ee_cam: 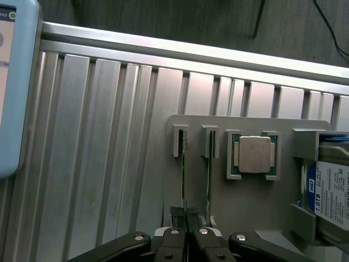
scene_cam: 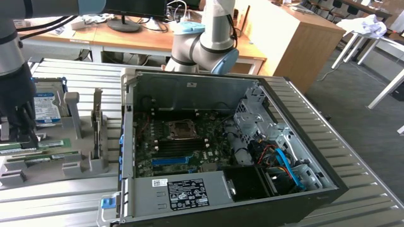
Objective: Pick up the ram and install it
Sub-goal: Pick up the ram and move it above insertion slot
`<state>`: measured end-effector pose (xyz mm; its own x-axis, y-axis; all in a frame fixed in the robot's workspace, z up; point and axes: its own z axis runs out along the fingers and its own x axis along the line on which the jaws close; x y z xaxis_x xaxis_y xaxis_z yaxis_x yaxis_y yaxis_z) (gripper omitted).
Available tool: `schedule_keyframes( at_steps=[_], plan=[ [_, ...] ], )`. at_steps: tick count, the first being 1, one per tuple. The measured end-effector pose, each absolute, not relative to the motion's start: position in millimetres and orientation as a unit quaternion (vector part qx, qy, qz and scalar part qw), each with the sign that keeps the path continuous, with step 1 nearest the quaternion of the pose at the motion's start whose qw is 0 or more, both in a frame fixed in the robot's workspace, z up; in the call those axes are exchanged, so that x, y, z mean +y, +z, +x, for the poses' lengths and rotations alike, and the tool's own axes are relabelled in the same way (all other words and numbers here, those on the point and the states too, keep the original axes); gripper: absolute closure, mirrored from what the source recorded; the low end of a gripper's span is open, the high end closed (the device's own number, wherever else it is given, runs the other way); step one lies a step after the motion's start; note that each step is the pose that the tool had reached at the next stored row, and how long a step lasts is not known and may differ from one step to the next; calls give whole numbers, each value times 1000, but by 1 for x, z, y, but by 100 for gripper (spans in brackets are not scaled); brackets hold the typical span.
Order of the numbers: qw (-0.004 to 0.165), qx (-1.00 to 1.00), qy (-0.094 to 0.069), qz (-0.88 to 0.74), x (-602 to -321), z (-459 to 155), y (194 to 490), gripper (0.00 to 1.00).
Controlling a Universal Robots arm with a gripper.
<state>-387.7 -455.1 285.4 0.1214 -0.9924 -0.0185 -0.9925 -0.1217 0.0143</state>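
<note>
My desk [scene_cam: 57,203] is a ribbed aluminium top with long parallel grooves. Two things stand directly on it. An open black computer case [scene_cam: 189,92] lies on its side in the middle of the exterior view, opened side up. At the case's nine o'clock, just beside it, a grey slotted parts holder [scene_cam: 88,165] sits flat on the ribs.

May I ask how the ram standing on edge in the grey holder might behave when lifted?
The ram, a thin board seen edge-on, is probably light and stiff, yet fragile if bent. Standing in narrow slots of the holder, it would likely jam if pulled askew.
</note>
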Motion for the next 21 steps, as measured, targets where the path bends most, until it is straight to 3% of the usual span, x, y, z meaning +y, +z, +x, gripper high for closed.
schedule_keyframes(
  at_steps=[21],
  plan=[
    [1,663,12,-749,-455,-388,317,88]
  ],
)
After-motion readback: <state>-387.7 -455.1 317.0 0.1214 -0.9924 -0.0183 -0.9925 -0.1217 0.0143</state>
